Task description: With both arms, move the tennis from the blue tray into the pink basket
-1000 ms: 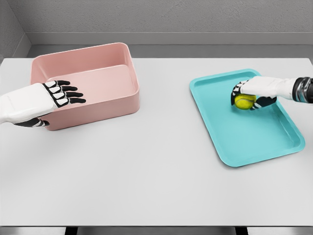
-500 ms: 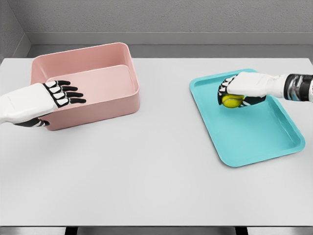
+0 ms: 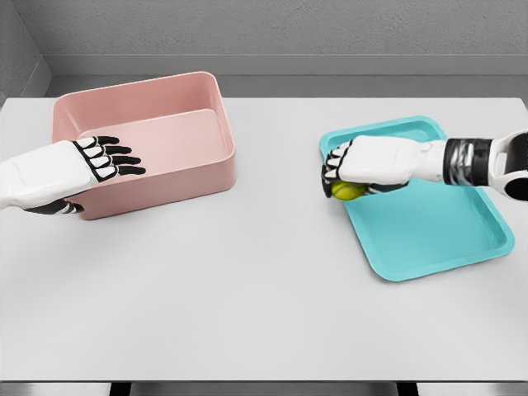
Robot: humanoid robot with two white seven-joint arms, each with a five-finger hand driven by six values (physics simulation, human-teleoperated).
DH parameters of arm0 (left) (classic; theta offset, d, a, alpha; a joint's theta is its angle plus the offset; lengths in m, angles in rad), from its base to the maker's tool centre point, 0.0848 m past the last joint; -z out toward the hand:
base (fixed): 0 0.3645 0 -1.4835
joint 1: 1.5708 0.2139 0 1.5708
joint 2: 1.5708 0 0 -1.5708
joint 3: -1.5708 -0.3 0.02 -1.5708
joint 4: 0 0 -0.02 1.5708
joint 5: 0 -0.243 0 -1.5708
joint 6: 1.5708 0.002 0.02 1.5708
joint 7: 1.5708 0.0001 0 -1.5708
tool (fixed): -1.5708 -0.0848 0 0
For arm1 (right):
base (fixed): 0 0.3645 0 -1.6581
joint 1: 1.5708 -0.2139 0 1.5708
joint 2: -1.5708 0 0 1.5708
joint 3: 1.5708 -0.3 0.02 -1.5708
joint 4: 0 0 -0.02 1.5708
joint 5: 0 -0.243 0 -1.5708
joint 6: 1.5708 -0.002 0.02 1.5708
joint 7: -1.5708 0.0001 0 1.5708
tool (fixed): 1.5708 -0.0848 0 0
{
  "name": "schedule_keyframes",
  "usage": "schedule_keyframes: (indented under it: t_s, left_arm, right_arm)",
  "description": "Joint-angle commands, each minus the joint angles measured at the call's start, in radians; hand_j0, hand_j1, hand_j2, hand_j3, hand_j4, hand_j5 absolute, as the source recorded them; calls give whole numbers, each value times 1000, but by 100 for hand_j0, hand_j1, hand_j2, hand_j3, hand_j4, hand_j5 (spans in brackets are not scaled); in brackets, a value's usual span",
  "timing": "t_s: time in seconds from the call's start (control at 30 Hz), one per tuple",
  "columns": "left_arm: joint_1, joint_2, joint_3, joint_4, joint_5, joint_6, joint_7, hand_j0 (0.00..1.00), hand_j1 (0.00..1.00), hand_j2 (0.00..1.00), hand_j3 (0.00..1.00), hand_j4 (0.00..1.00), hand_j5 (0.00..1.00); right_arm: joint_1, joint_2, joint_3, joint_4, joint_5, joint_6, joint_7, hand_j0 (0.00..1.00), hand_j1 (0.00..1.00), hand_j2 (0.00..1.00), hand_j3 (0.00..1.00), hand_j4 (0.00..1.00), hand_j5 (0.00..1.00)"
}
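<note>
Flat white table (image 3: 264,289) carries everything. Pink rectangular plastic basket (image 3: 216,92) sits far left, open top, nothing visible inside. Turquoise rectangular plastic tray (image 3: 429,231) lies well apart on the right, angled. Left hand (image 3: 78,169) hovers over basket's near-left rim, fingers (image 3: 124,160) spread flat and holding nothing, prob. placed to receive a handover, since task wants both arms. Right hand (image 3: 363,165) reaches across the tray's left edge, fingers curled down round the small yellow-green tennis ball (image 3: 346,190), palm on top so ball hangs beneath. Ball is right at tray's left rim, w/ basket far off; can't tell if it's clear of the tray.
</note>
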Motion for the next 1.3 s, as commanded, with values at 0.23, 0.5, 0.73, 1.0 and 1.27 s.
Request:
schedule_keyframes:
  t_s: [0.23, 0.5, 0.73, 1.0, 1.27]
  left_arm:
    - [0, 0, 0, 0, 2, 1, 1, 100, 100, 100, 100, 100, 100]
    - [2, 0, -1, 0, 2, 1, 1, 100, 100, 100, 100, 100, 100]
    - [2, 0, -1, 0, 2, 1, 1, 100, 100, 100, 100, 100, 100]
    - [2, -1, -1, 0, 2, 1, 1, 100, 100, 100, 100, 100, 100]
    - [2, 0, -1, 0, 2, 1, 1, 100, 100, 100, 100, 100, 100]
  right_arm:
    - [-5, 66, 79, -70, 2, 4, -1, 44, 44, 44, 44, 44, 44]
    - [-11, 168, 142, -68, 44, 4, -1, 44, 44, 44, 44, 44, 44]
    - [-41, 245, 174, -57, 56, 4, -1, 44, 44, 44, 44, 44, 44]
    - [-72, 319, 190, 110, 72, 4, -1, 44, 44, 44, 44, 44, 44]
    - [-71, 311, 211, 124, 78, 4, -1, 44, 44, 44, 44, 44, 44]
